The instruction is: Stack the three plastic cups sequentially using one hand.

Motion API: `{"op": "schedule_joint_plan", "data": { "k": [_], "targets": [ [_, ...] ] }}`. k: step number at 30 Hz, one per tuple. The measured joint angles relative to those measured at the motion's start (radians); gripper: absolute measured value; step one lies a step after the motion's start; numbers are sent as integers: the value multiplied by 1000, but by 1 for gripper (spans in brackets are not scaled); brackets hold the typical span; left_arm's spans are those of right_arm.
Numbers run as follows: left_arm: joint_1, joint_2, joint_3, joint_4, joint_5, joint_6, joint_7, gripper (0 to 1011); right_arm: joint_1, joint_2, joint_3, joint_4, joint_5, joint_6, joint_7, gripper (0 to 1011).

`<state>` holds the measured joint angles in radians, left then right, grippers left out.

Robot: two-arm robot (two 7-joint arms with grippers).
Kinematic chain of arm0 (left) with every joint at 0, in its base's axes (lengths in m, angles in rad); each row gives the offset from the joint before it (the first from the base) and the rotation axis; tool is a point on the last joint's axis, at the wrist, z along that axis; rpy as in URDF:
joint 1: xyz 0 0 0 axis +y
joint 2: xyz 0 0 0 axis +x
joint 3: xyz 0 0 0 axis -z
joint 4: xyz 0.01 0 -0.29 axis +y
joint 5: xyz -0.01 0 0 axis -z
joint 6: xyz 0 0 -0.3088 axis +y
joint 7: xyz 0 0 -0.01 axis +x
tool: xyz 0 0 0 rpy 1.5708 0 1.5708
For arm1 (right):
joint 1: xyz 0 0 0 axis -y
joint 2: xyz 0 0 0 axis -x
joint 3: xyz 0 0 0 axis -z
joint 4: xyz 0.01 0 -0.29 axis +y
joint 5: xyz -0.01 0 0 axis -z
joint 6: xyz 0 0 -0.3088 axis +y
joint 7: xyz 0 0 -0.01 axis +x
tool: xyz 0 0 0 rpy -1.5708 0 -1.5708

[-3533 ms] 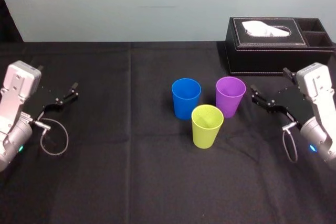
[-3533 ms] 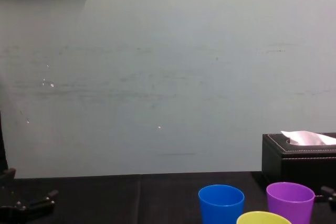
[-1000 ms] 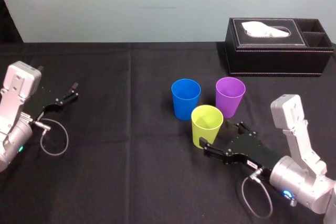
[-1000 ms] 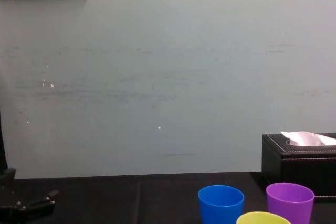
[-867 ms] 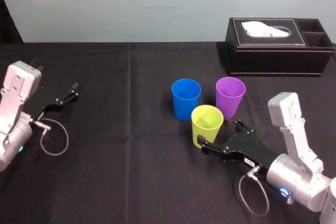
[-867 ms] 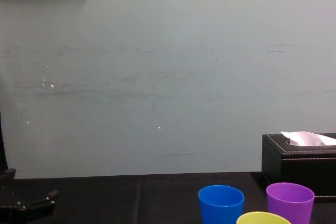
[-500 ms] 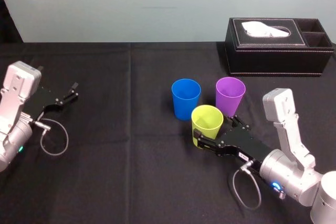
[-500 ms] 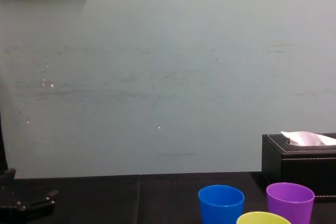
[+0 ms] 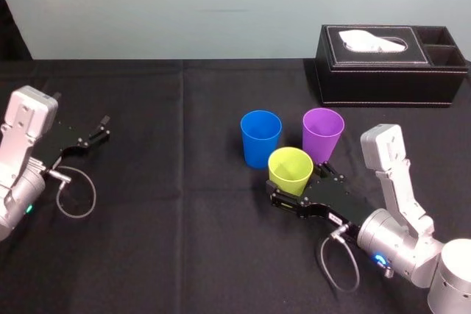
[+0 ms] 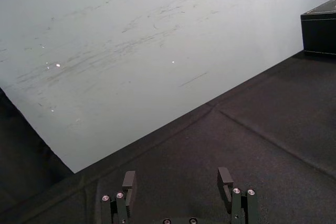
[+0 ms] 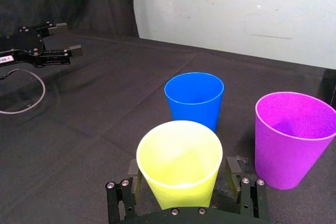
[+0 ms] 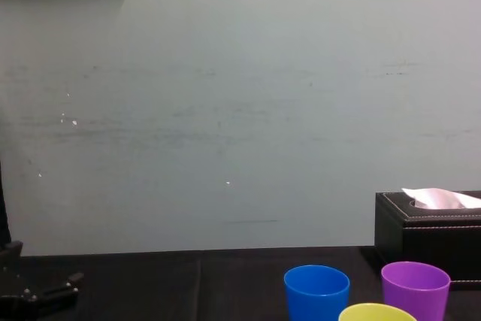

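- Starting with the yellow-green cup [image 9: 291,173]: upright, mouth up, long axis straight up and down. Nearest of the three, about mid-table on the black tablecloth [image 9: 184,248].
- Just past it on the far side, the blue cup [image 9: 261,137] a bit to the left and the purple cup [image 9: 322,134] a bit to the right. Both upright and empty, close by, and looking just clear of it from the right wrist view.
- Then the right gripper [image 9: 298,185], reaching in low and level from the near right. Spread wide, with the lower part of the yellow-green cup sitting squarely between the two fingers, one on its near-left side and one on its far-right side.
- Can't tell whether either finger is actually pressing the wall yet. Looks open, not clamped.
- So the bit that matters: cup already dead centre in the grip, fingers crossing its upright axis at right angles. Probably just needs a squeeze and a straight lift, no more lining up.
- Worth watching the far-right finger, which is tucked in near the foot of the purple cup and could nudge it on the way up.
- Way off at the left edge, the left gripper [image 9: 92,134], open and empty, well apart from all three cups. Clearly the farther arm, so a right-arm job.
- Far right, the black tissue box [image 9: 390,71], out of the way.
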<state>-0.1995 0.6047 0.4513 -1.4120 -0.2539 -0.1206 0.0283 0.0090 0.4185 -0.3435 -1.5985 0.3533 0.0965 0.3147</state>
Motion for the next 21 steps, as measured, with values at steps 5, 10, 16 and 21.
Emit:
{"op": "schedule_joint_plan", "data": {
  "k": [5, 10, 16, 21],
  "targets": [
    [0, 0, 0, 0, 0, 0, 0, 1011, -1, 2, 0, -2, 2, 0, 0, 1002],
    [0, 0, 0, 0, 0, 0, 0, 1011, -2, 4, 1, -4, 5, 0, 0, 887],
    [0, 0, 0, 0, 0, 0, 0, 1011, -2, 5, 1, -5, 6, 0, 0, 772],
    [0, 0, 0, 0, 0, 0, 0, 1011, -3, 5, 1, -6, 7, 0, -1, 741]
  ]
}}
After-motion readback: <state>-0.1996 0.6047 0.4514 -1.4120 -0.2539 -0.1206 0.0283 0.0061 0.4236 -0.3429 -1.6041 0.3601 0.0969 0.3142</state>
